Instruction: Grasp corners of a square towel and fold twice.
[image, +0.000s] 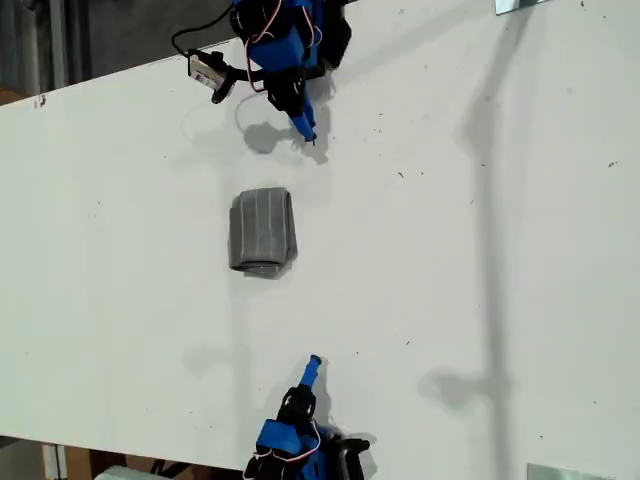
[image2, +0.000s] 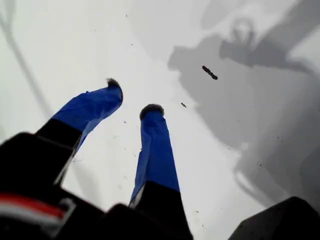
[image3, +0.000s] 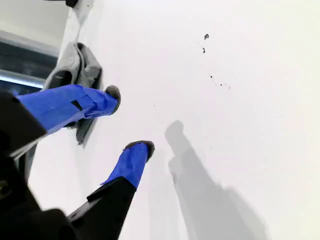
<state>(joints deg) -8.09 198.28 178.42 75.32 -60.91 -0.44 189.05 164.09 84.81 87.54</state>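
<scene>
1. Exterior view: The towel (image: 262, 232) lies on the white table (image: 450, 300). It is folded up into a small, thick grey block with thin pale stripes.
2. One blue arm (image: 285, 50) is at the top of the exterior view and another blue arm (image: 295, 425) is at the bottom. The towel sits between them, closer to the top one. Neither arm touches it. I cannot tell from here which arm is my first and which is my second.
3. First wrist view: My first gripper (image2: 132, 97) has its two blue fingers spread apart, with nothing between them. Under it there is only the bare table (image2: 75, 40), with grey shadows and a few dark specks. The towel does not show here.
4. Second wrist view: My second gripper (image3: 127, 120) also has its fingers spread, and it is pinching nothing.
5. The towel (image3: 75, 65) shows behind one blue finger as a grey bundle near the edge of the table (image3: 225, 125). It is not between the fingers.
</scene>
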